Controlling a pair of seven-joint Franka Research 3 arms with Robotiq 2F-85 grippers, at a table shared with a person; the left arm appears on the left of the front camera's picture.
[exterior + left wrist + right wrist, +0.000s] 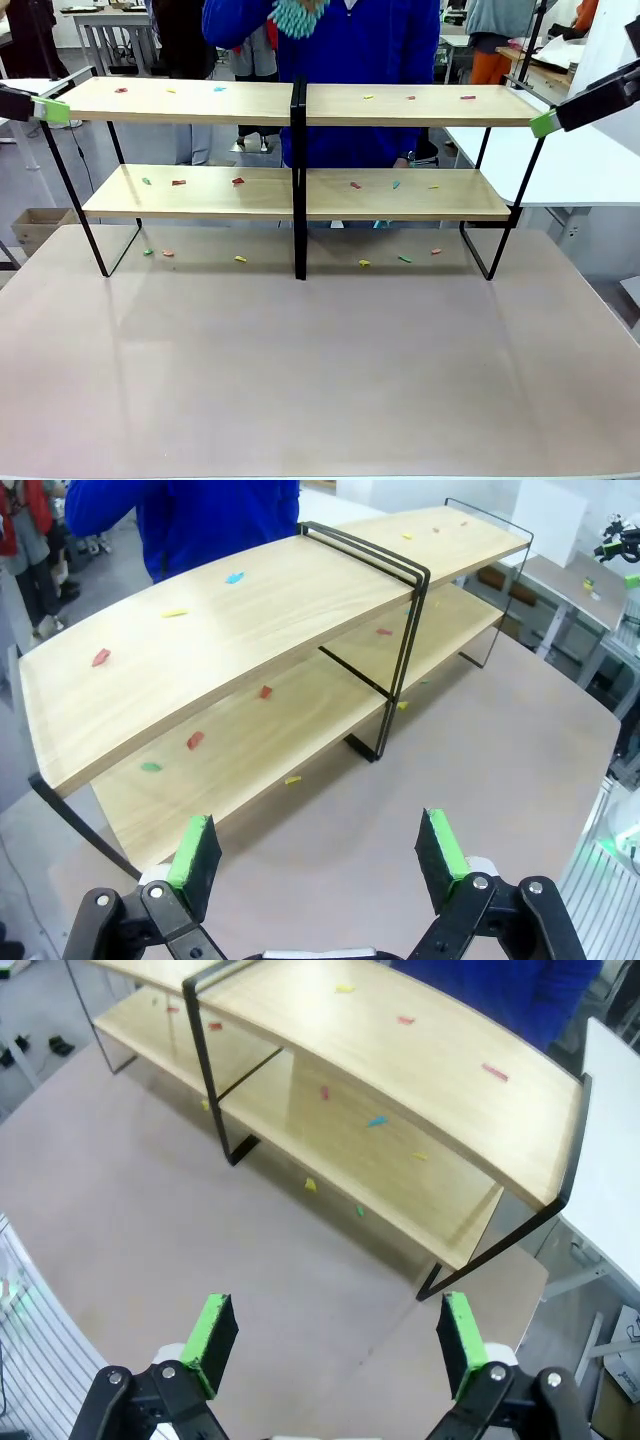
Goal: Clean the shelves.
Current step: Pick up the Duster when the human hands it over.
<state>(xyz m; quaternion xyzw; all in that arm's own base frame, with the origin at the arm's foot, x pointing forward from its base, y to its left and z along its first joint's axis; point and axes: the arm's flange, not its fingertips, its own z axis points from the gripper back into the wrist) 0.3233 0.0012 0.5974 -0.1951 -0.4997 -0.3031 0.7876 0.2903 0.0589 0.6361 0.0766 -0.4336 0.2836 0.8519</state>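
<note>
My left gripper hangs just off the left end of the shelves, level with the top board. Its fingers are spread wide with nothing between them, and it is angled down along the boards. My right gripper mirrors it off the right end, jaws just as wide, gripping nothing. The shelves stand across the far part of the table, between my two arms. Small coloured scraps dot both boards and the tabletop beneath. A person in blue stands behind the centre post.
</note>
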